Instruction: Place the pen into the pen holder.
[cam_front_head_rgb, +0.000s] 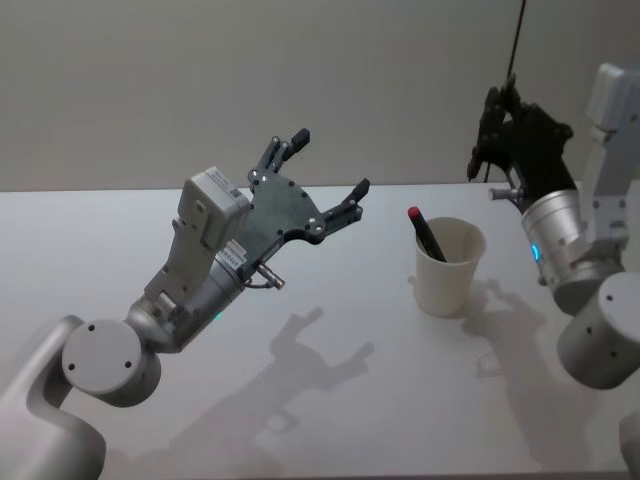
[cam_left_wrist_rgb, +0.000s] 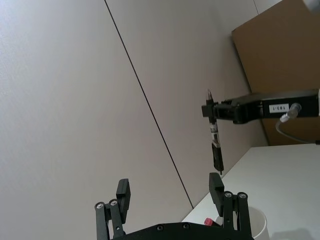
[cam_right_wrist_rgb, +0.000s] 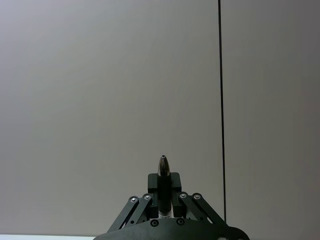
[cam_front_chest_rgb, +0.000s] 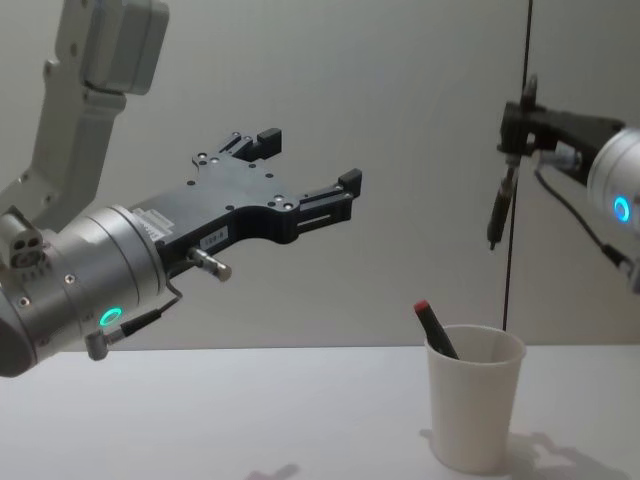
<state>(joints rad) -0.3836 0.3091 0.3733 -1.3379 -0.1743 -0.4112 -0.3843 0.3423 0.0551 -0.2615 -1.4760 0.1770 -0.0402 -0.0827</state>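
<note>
Chest view: right gripper (cam_front_chest_rgb: 515, 125) clamps pen (cam_front_chest_rgb: 497, 205) upright; we should centre it over pen holder (cam_front_chest_rgb: 474, 410) before lowering. Left gripper (cam_front_chest_rgb: 308, 165) idles wide.

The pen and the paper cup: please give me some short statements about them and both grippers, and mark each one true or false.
1. The right gripper holds a black pen upright in the air. True.
2. That black pen hangs with its lower tip already inside the white paper cup. False: the tip is well above the cup's rim.
3. A red-capped pen leans inside the cup. True.
4. The left gripper is shut on a pen. False: it is open and holds nothing.
5. The cup lies on its side on the white table. False: it stands upright.
</note>
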